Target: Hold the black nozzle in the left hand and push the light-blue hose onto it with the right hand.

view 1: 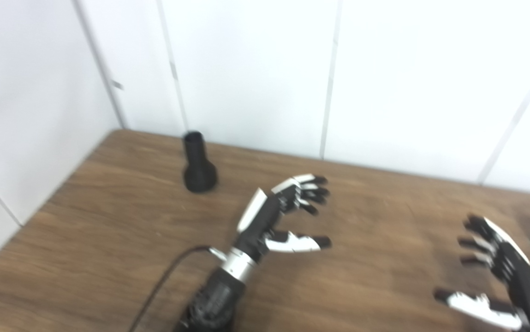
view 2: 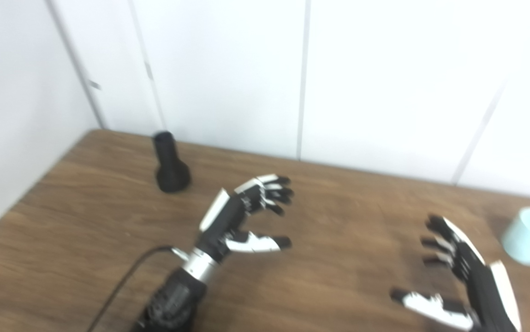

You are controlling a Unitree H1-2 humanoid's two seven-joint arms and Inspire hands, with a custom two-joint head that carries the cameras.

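The black nozzle stands upright on the wooden table near the back wall, narrow end up. My left hand hovers open to the right of the nozzle and nearer to me, fingers spread, holding nothing. The light-blue hose, a short pale tube, stands at the table's far right. My right hand is open at the lower right, in front of and left of the hose, apart from it.
White panelled walls close the table at the back and on the left. A black cable runs along my left forearm. The picture is slightly blurred.
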